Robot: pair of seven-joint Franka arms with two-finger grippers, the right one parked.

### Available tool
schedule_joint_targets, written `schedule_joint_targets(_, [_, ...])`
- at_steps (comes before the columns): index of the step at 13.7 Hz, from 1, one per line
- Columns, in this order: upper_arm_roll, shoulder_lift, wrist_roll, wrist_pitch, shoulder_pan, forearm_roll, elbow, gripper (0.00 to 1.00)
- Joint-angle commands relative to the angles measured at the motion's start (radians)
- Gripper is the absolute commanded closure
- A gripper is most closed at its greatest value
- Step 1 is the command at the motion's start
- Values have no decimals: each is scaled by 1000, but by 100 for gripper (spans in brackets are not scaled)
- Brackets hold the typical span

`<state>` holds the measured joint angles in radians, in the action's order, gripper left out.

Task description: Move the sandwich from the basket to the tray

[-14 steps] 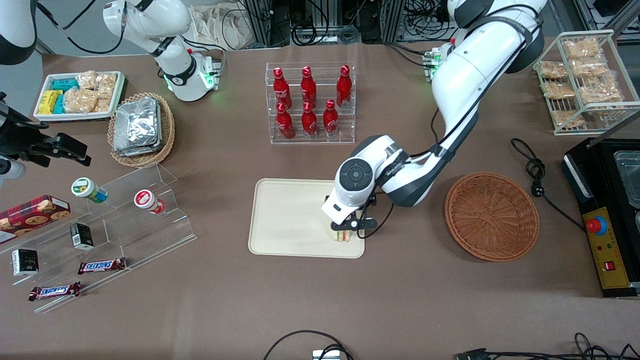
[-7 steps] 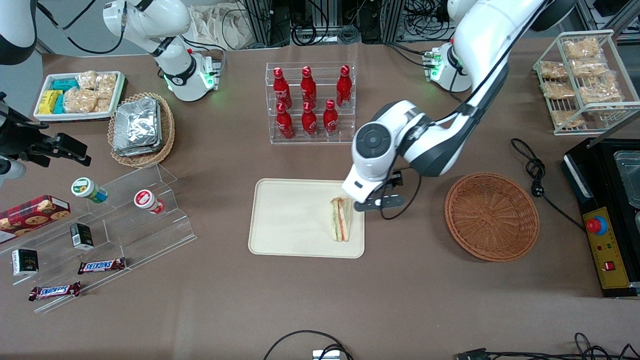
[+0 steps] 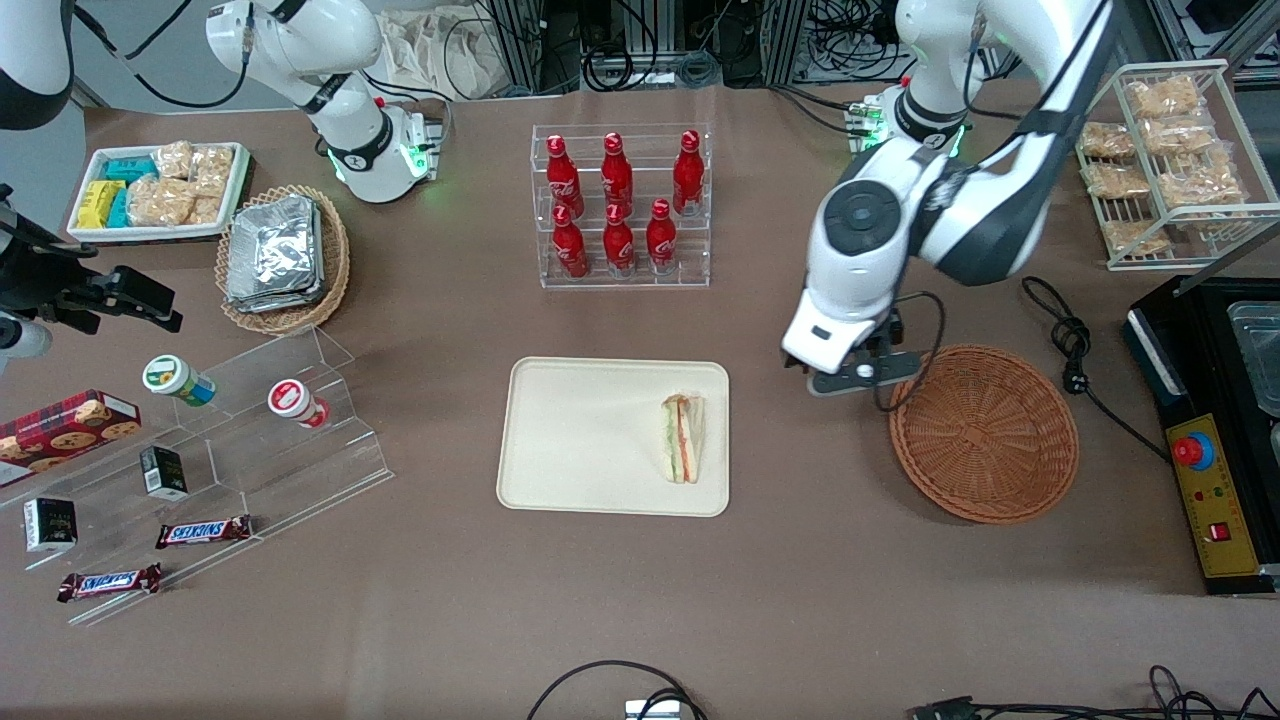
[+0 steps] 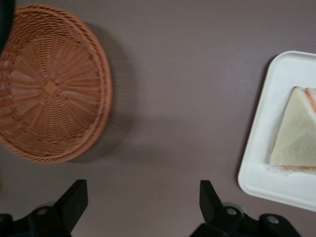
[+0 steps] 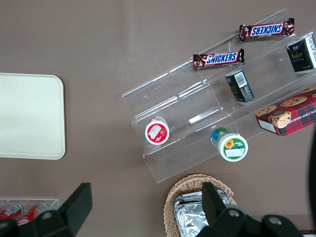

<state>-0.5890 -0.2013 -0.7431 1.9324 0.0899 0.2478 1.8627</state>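
Note:
The sandwich, a pale wedge with orange and green filling, lies on the cream tray near the tray's edge toward the working arm's end. The reddish-brown woven basket stands on the table with nothing in it. My gripper hangs above bare table between the tray and the basket, close to the basket's rim. It is open and its black fingers hold nothing.
A clear rack of red bottles stands farther from the front camera than the tray. A black cable and a black machine lie at the working arm's end. A clear stepped shelf with snacks sits toward the parked arm's end.
The gripper let go of the sandwich on the tray, rose, and swung away toward the basket. The sandwich stays where it was set down.

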Motion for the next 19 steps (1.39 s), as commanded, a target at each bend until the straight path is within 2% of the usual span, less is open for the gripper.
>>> schedule_joint_targets(1, [-5, 14, 123, -126, 83, -67, -115, 0])
schedule_joint_targets(5, [-3, 31, 123, -158, 88, -67, -146, 0])
schedule_joint_targets(9, [1, 74, 174, -171, 103, -139, -146, 0])
schedule_joint_targets(11, [99, 128, 293, -179, 64, -191, -134, 0])
schedule_joint_targets(13, [324, 138, 411, -211, -81, -197, -145, 0])
schedule_joint_targets(14, [438, 140, 495, -213, -143, -220, -151, 0])
schedule_joint_targets(15, [516, 140, 578, -214, -160, -261, -161, 0])
schedule_joint_targets(17, [580, 134, 712, -214, -159, -289, -168, 0])
schedule_joint_targets(19, [584, 93, 723, -286, -153, -288, -239, 0])
